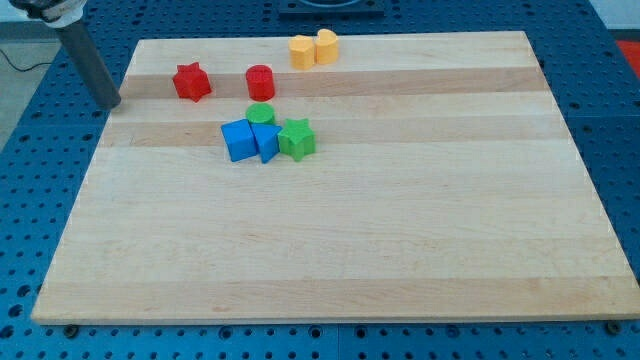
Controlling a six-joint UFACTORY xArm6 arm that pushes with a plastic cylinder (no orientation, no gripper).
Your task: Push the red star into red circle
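While the red star [191, 82] sits left of the red circle [260, 81], apart, the bare rod's tip [112, 104] holds nothing, off the board's left edge.

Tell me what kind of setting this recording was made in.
Probably a robotics lab bench: a pale wooden board lies on a blue perforated metal table, with small coloured blocks like the red star block and red circle block. My tip sits left of the star.
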